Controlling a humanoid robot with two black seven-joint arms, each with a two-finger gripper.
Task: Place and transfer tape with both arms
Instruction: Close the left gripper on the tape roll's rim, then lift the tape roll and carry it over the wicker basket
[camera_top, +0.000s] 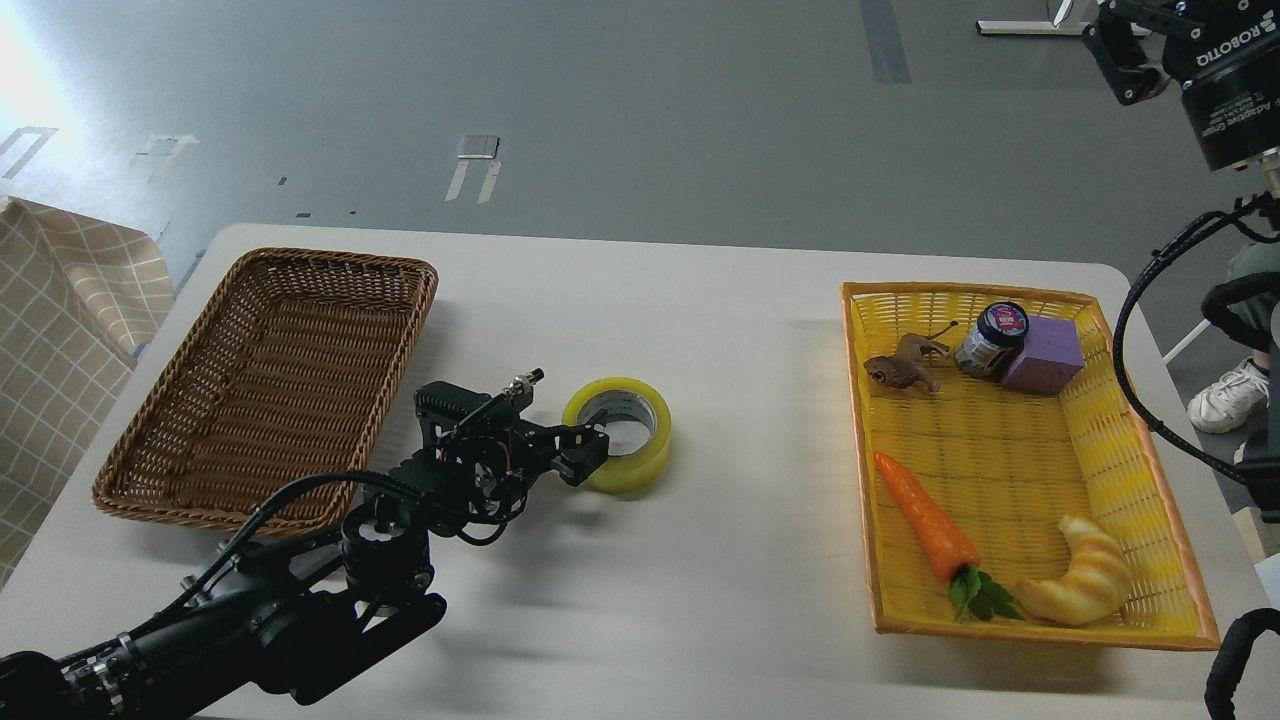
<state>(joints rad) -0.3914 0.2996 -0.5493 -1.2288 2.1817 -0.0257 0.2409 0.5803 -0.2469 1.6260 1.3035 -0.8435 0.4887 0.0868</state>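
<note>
The tape (632, 452), a yellow translucent roll with a grey-white core, lies flat on the white table (700, 330) near the middle. My left arm comes in from the lower left. Its gripper (589, 454) sits at the roll's left wall, one finger inside the core and one outside, closed on the wall. The roll still rests on the table. My right gripper (1135, 55) is high at the top right, far from the tape. Only part of its fingers shows, so its state is unclear.
A brown wicker basket (200, 470) stands at the left. A yellow basket (1150, 470) at the right holds a carrot (925, 520), a croissant (1085, 585), a toy animal (900, 368), a jar (992, 338) and a purple block (1045, 355). A checked cloth (60, 320) hangs off the left edge.
</note>
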